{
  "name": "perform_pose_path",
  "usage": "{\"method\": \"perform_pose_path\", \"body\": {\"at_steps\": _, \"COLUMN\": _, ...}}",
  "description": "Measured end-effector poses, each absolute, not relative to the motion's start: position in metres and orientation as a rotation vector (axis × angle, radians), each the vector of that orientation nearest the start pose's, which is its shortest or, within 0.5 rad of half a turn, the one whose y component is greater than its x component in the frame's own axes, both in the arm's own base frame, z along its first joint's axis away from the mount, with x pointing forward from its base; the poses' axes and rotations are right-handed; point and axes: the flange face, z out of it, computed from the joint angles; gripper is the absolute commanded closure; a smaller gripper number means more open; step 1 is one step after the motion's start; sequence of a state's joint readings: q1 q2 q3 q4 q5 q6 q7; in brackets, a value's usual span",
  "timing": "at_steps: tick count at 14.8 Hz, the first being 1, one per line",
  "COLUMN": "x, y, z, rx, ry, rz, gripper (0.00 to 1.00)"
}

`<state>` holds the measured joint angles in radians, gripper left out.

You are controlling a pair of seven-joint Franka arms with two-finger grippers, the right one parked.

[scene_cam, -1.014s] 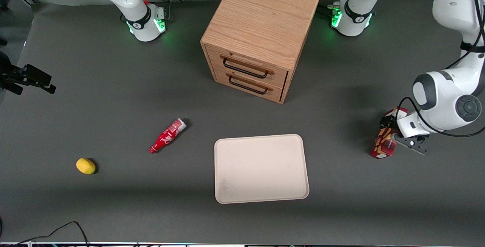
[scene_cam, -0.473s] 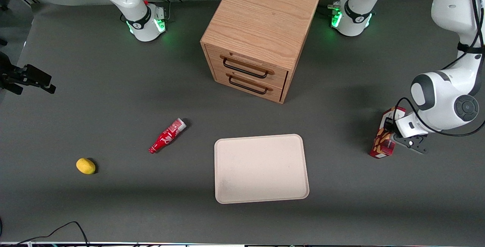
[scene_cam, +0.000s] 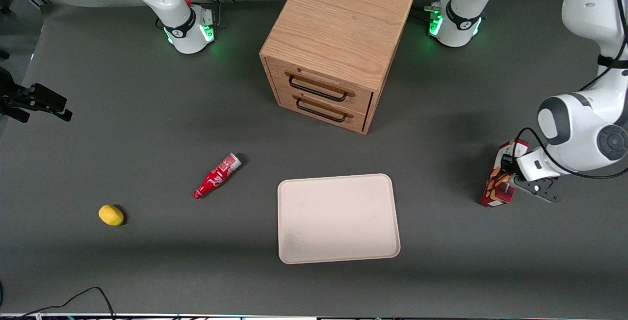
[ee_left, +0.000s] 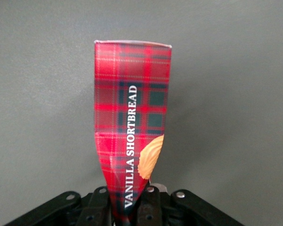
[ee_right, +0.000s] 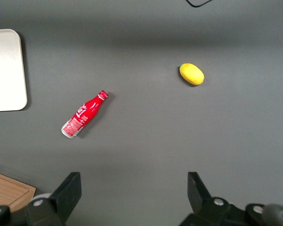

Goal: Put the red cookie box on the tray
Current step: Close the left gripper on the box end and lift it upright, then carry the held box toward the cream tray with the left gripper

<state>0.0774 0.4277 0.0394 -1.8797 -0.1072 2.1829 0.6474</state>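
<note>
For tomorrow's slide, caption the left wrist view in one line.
Gripper shut on the red cookie box, pinching its end above the bare grey table.

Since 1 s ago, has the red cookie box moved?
Barely: red cookie box, pinched by the gripper, stays the same distance from the tray, toward the working arm's end.

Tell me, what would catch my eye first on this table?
Probably the big wooden drawer cabinet standing mid-table, with the pale tray lying bare in front of it. Toward the working arm's end, the pincer is shut on the red cookie box, pinching its tartan sides inward. A red bottle and a yellow lemon lie toward the parked arm's end.
</note>
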Motion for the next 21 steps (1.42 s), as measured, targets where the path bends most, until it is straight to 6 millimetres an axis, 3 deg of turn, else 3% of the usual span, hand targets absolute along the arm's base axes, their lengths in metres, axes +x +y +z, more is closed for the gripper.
{"method": "perform_pose_path", "body": {"at_steps": 3, "x": 0.635, "y": 0.070, "z": 0.347, "rx": -3.189, "ry": 0.750, "rz": 0.233, "gripper": 1.00}}
{"method": "perform_pose_path", "body": {"at_steps": 5, "x": 0.637, "y": 0.076, "z": 0.403, "rx": -3.208, "ry": 0.709, "rz": 0.281, "gripper": 1.00}}
{"method": "perform_pose_path", "body": {"at_steps": 9, "x": 0.623, "y": 0.066, "z": 0.514, "rx": -3.246, "ry": 0.524, "rz": 0.394, "gripper": 1.00}}
{"method": "perform_pose_path", "body": {"at_steps": 12, "x": 0.606, "y": 0.038, "z": 0.581, "rx": -3.253, "ry": 0.349, "rz": 0.462, "gripper": 1.00}}
{"method": "perform_pose_path", "body": {"at_steps": 15, "x": 0.602, "y": -0.021, "z": 0.609, "rx": -3.253, "ry": 0.169, "rz": 0.450, "gripper": 1.00}}
{"method": "perform_pose_path", "body": {"at_steps": 18, "x": 0.598, "y": -0.095, "z": 0.613, "rx": -3.251, "ry": -0.004, "rz": 0.455, "gripper": 1.00}}
{"method": "perform_pose_path", "body": {"at_steps": 21, "x": 0.604, "y": -0.147, "z": 0.613, "rx": -3.286, "ry": -0.145, "rz": 0.356, "gripper": 1.00}}
